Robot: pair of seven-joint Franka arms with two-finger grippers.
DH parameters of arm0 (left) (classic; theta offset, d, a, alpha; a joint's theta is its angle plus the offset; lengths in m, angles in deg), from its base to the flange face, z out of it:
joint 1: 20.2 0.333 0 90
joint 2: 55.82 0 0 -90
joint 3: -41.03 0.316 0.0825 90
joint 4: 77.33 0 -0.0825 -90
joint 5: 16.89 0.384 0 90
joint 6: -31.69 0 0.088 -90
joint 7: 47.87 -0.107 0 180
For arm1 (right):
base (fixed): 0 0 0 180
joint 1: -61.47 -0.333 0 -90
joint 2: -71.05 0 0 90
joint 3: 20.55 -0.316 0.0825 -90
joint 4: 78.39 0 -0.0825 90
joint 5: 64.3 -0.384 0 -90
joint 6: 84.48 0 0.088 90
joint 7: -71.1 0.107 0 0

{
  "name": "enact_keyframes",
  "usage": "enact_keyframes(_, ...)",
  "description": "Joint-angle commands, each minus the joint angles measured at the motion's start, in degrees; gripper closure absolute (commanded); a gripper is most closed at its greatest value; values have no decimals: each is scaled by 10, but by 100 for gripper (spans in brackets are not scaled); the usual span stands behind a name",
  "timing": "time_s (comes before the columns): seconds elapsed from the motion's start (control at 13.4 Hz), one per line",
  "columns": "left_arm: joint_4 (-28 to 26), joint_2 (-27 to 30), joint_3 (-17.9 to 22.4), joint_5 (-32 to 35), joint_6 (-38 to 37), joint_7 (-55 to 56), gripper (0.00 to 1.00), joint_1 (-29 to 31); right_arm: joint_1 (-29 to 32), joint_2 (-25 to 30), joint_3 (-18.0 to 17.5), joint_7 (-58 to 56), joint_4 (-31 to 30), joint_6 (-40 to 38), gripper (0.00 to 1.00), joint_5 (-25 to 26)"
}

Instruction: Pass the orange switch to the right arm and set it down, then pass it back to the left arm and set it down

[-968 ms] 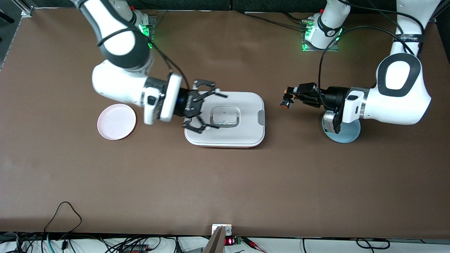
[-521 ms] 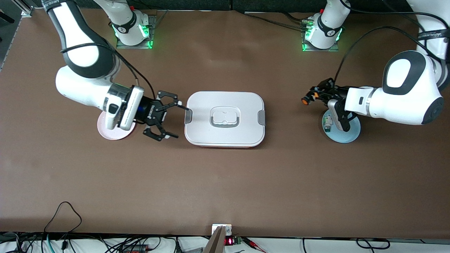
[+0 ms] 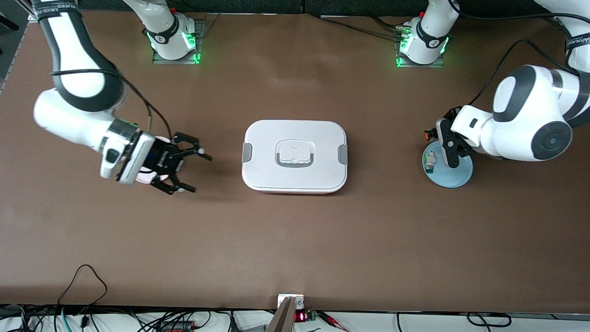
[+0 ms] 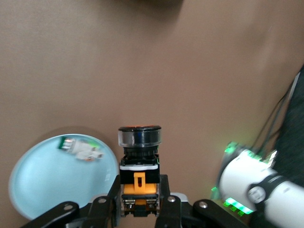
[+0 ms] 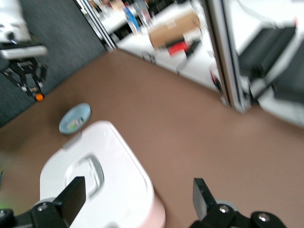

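White and closed, the box [image 3: 294, 157] sat in the middle of the brown table [image 3: 295, 240], and both grippers were well apart from it. The left gripper [image 4: 140, 202] hung in the air at the left arm's end of the table, high up near the light blue plate [image 3: 456, 174], with its 2 fingers pinching the orange switch [image 4: 139, 166] by its black-and-orange body. The switch's round dark cap pointed away from the wrist. On the blue plate lay 1 small white-and-green part [image 3: 429, 160]. The right gripper [image 3: 182, 162] hovered toward the right arm's end of the table, between the box and the pink plate [image 3: 146, 176], with its fingers spread wide and nothing between them. That pink plate was mostly hidden under the right wrist. In the right wrist view the box showed close by [image 5: 102, 185].
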Motion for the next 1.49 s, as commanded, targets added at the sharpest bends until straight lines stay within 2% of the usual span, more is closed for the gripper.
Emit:
enact_keyframes(0.0, -34, 2, -3, 39, 51, -83, 95, 1, 3, 28, 37, 177, 4, -60, 0, 129)
enact_keyframes(0.3, -84, 3, -2, 53, 125, -159, 96, 30, 3, 36, 45, 432, 38, -114, 0, 243)
enact_keyframes(0.45, -112, 3, -1, 55, 171, -191, 96, 45, 3, 41, 61, 515, 39, -161, 0, 257)
enact_keyframes(0.52, -125, 2, -2, 68, 191, -195, 96, 60, 2, 45, 69, 553, 45, -179, 0, 289)
enact_keyframes(0.67, -151, 1, -2, 79, 229, -198, 96, 80, -1, 49, 69, 625, 73, -230, 0, 387)
enact_keyframes(0.89, -177, -12, -1, 83, 293, -214, 96, 98, -13, 51, 69, 695, 130, -345, 0, 528)
enact_keyframes(1.12, -178, -49, -1, 84, 345, -245, 97, 123, -26, 64, 68, 716, 183, -419, 0, 619)
enact_keyframes(1.27, -178, -71, 0, 84, 373, -253, 97, 135, -16, 77, 75, 717, 194, -415, 0, 642)
enact_keyframes(1.42, -185, -84, 1, 86, 406, -253, 97, 138, -4, 73, 105, 720, 206, -413, 0, 657)
